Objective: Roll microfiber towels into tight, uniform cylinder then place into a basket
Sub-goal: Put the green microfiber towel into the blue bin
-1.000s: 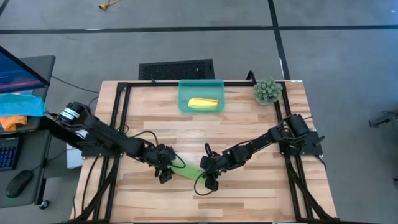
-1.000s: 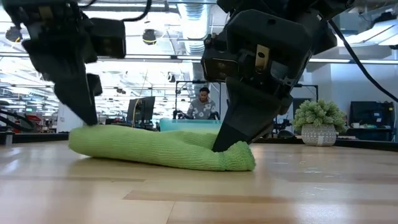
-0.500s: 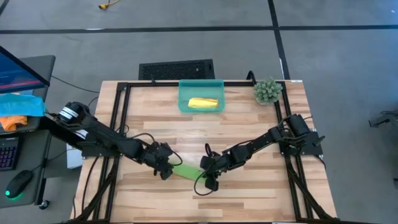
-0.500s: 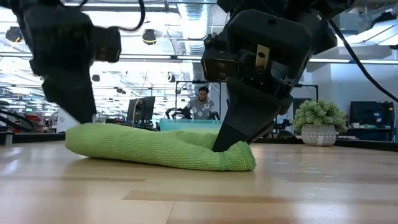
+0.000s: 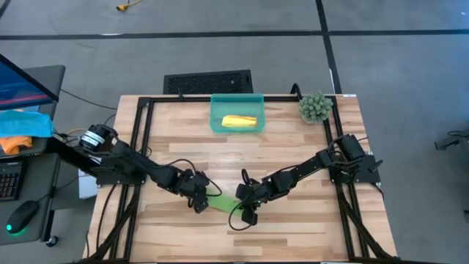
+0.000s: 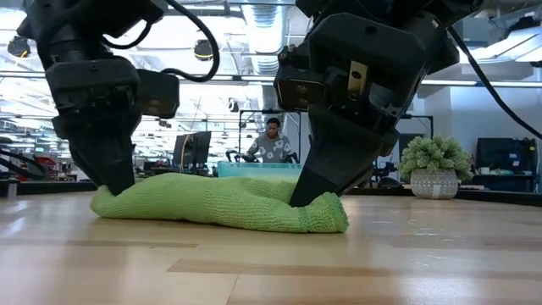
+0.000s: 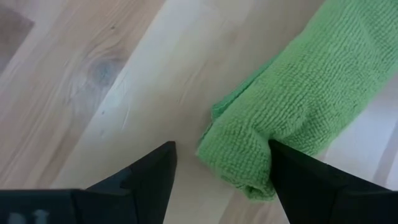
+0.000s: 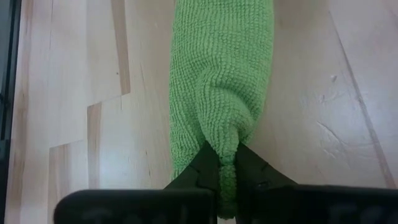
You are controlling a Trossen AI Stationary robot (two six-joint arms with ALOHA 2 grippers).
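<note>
Wooden counter [image 5: 293, 147]: right gripper [image 8: 227, 163] pinches the rolled green towel [image 6: 220, 203], left gripper [image 7: 217, 165] spread at its other end, ready to clamp before basket [image 5: 217, 123] transfer.

A small potted plant [image 5: 315, 107] with pale green foliage stands at the far right corner of the wooden table [image 5: 293, 158]; the low view shows its light pot. Just beyond the table's far edge a black vented panel [image 5: 208, 81] lies on the grey floor. On a side desk at the left lie a blue cloth [image 5: 23, 122] with an orange piece, a keyboard and a mouse [image 5: 21, 216]. A person [image 6: 272, 141] sits far behind, perhaps at a desk.
</note>
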